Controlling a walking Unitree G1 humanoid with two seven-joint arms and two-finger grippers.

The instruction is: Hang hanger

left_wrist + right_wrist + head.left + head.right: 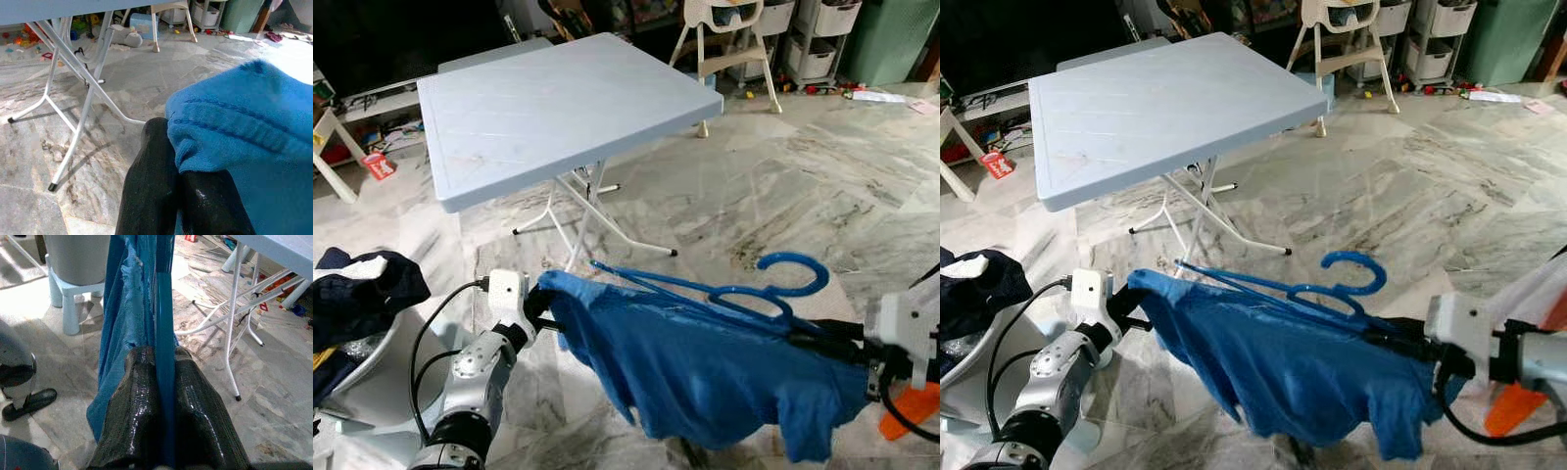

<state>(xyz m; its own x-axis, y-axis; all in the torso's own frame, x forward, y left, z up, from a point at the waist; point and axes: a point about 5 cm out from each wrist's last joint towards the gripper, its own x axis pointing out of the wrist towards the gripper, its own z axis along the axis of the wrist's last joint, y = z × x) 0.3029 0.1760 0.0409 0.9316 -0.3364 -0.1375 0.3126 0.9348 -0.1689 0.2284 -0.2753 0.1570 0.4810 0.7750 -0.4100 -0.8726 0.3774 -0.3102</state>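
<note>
Above marble floor (pixel 783 186): both tools clamp hanger (pixel 744 294), shirt (pixel 705 377).

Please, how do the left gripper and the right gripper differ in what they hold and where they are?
The left gripper is shut on a corner of the blue shirt, on the side nearer the folding table; the right gripper is shut on the blue hanger, below its hook. The left grips soft cloth, the right a thin plastic bar. The shirt hangs between them above the marble floor.
</note>
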